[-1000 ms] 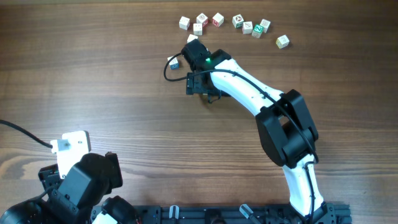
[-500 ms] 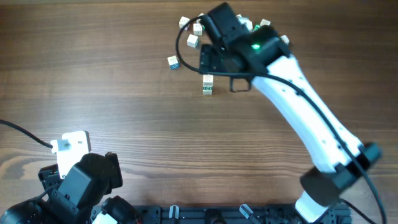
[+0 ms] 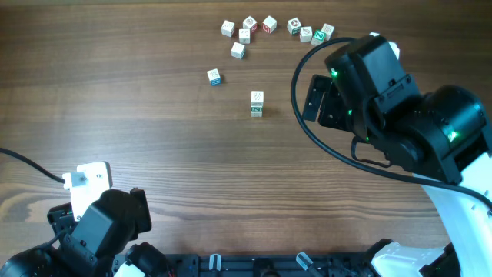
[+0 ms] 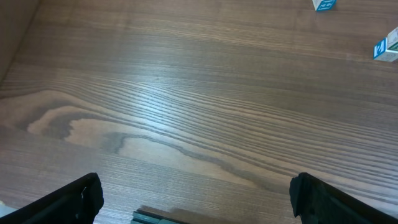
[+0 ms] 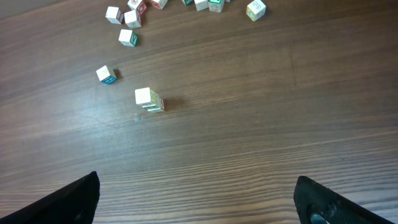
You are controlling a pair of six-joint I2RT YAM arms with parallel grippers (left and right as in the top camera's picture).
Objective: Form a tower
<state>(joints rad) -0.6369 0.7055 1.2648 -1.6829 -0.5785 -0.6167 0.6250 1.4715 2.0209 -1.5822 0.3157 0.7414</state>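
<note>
The tower (image 3: pixel 257 103) is a short upright stack of whitish cubes with a green mark on its side, standing alone mid-table. The right wrist view shows the tower (image 5: pixel 149 99) well ahead and to the left of my right gripper (image 5: pixel 198 202). That gripper is open with only bare wood between its fingertips. The right arm (image 3: pixel 384 100) sits to the right of the stack, apart from it. My left gripper (image 4: pixel 198 202) is open over bare table, and its arm (image 3: pixel 100 223) rests at the near left corner.
A loose cube (image 3: pixel 214 76) lies left of the tower and another cube (image 3: pixel 238 51) lies behind it. Several more cubes (image 3: pixel 294 26) form a row along the far edge. A black cable (image 3: pixel 307 131) loops off the right arm.
The right arm has drawn back from the tower to the right and toward the near side, rising. The stack stays standing where the arm left it. The left arm has not moved.
</note>
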